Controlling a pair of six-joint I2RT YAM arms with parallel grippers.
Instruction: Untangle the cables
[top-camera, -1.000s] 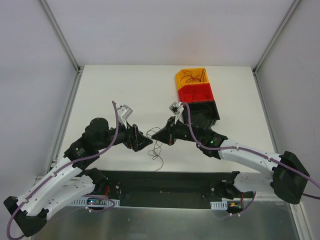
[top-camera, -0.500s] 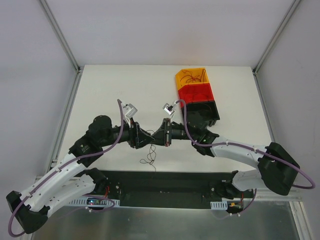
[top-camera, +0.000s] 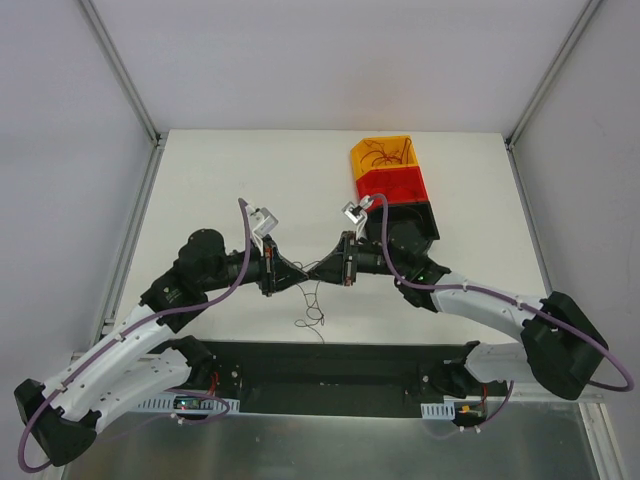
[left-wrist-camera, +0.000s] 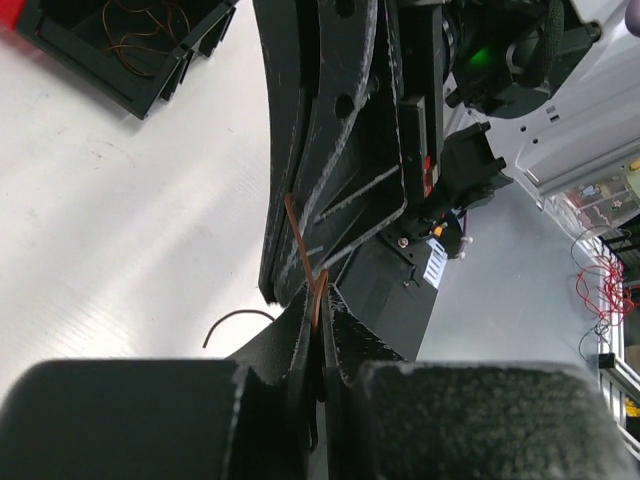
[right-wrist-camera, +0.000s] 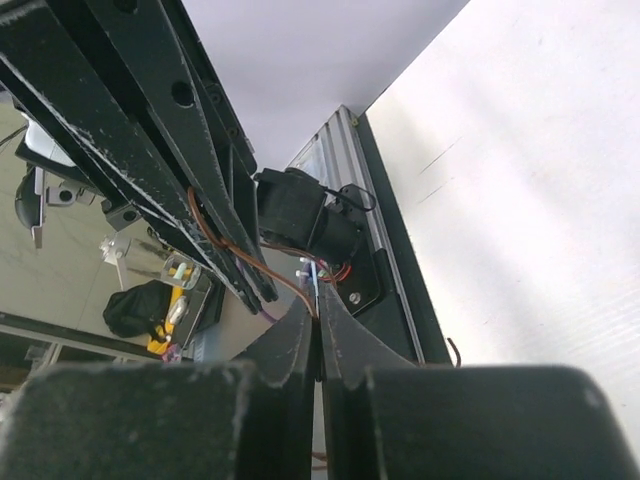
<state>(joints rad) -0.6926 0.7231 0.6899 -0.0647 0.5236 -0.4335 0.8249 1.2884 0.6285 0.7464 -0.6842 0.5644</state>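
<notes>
Seen from above, the two arms meet nose to nose just toward 6 o'clock from the middle of the white counter (top-camera: 230, 180). The left end effector (top-camera: 296, 278) comes in from 9 o'clock and the right end effector (top-camera: 324, 270) from 3 o'clock, with their tips almost touching.

In the left wrist view, the left end effector (left-wrist-camera: 322, 300) has its fingers pressed together on a thin, curly orange-brown cable (left-wrist-camera: 300, 245). The cable climbs toward 12 o'clock along the black fingers of the other arm. In the right wrist view, the right end effector (right-wrist-camera: 318, 318) is likewise clamped tight on the same cable (right-wrist-camera: 250, 265). From that seam it arcs toward 10 o'clock to the opposite fingers.

Below the meeting tips, toward 6 o'clock in the top view, more fine dark cable loops (top-camera: 312, 312) hang down to the counter. A short dark curved strand (left-wrist-camera: 235, 316) lies on the counter at 9 o'clock from the left fingertips.

Three open plastic bins stand in a row at 1 o'clock on the counter. The orange plastic bin (top-camera: 400, 145) is farthest, the red plastic bin (top-camera: 392, 188) is in the middle, and the black plastic bin (top-camera: 425, 225) is nearest, partly under the right arm. Curly wires lie in the orange bin and, in the left wrist view, in the black one.
</notes>
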